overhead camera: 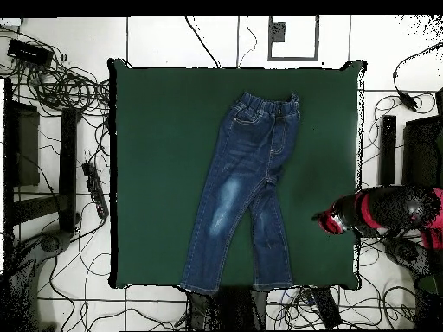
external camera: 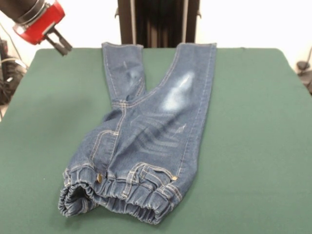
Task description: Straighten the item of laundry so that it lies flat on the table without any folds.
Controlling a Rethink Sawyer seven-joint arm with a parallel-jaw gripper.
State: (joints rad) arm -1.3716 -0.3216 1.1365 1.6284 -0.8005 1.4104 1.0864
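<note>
Jeans (external camera: 151, 131) lie lengthwise in the middle of the green table (external camera: 253, 146), legs apart, one hip bunched at the waistband. Gripper (external camera: 62, 47) hangs at the table's corner, well apart, fingers closed, holding nothing.

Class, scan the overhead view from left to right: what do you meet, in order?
Tangled cables on the floor → bare green table → jeans → more bare table → gripper → red and black arm.
</note>
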